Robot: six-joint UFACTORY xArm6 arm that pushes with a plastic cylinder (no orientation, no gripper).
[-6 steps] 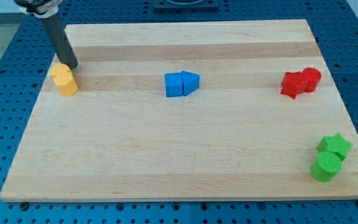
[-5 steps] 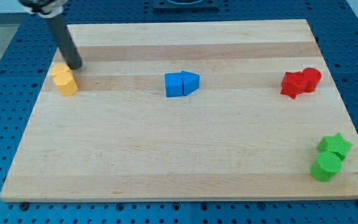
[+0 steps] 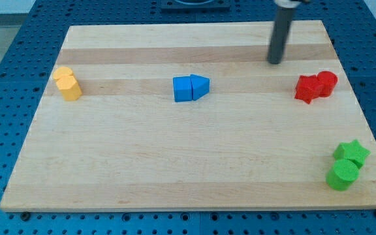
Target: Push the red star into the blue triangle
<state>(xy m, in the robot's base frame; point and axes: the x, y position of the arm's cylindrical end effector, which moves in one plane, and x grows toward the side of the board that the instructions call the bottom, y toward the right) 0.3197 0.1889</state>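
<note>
Tip (image 3: 275,62) up-left of red star (image 3: 306,89), apart, touching nothing. Blue triangle (image 3: 200,85) well toward view's left. Rod bears no jaws; top cut off by frame.

No writing, label, brand, number or sign can be read anywhere here. The wooden board (image 3: 194,163) shows only its grain, and the blue perforated bench (image 3: 5,72) around it carries only rows of holes. The coloured blocks have plain, unmarked faces.
</note>
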